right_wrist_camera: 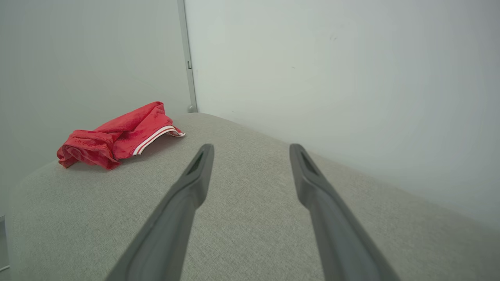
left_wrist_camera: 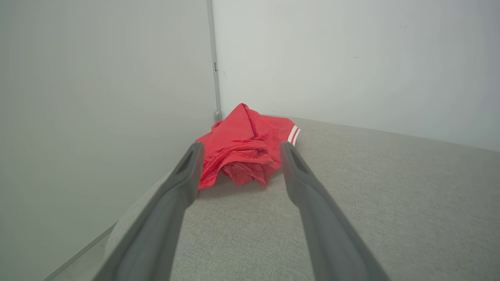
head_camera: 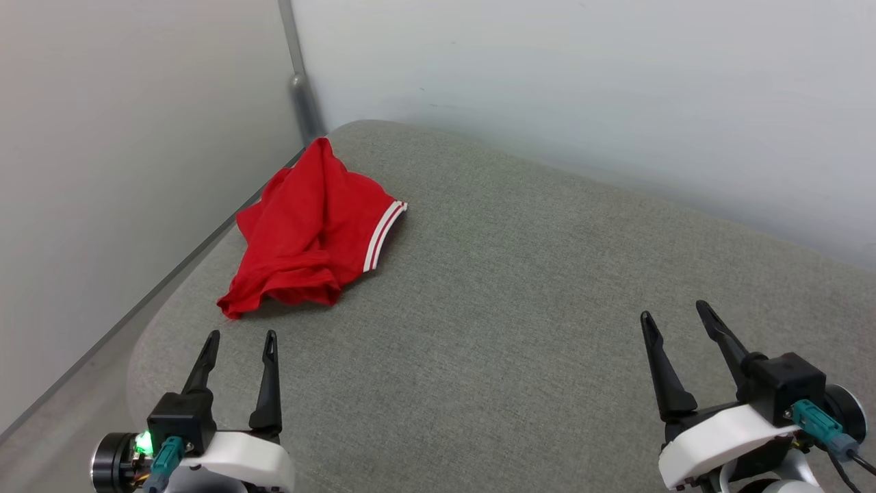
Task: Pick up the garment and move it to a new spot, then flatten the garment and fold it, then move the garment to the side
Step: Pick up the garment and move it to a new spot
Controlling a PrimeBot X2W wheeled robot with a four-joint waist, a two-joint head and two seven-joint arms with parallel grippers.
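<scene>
The garment (head_camera: pixel 311 229) lies crumpled in a red heap with a red-and-white striped trim at the far left of the grey cushioned surface (head_camera: pixel 520 308), close to the corner. In the left wrist view the garment (left_wrist_camera: pixel 244 150) sits straight ahead beyond the fingertips. From the right wrist it appears as a low heap (right_wrist_camera: pixel 117 136) off to the left. My left gripper (head_camera: pixel 243 337) stands open just short of the garment's near edge, holding nothing. My right gripper (head_camera: pixel 677 315) is open at the lower right, far from the cloth.
Pale walls meet in a corner with a grey vertical strip (head_camera: pixel 298 75) right behind the garment. The left wall runs close along the surface's left edge (head_camera: pixel 171 308). Bare grey cushion stretches from the middle to the right.
</scene>
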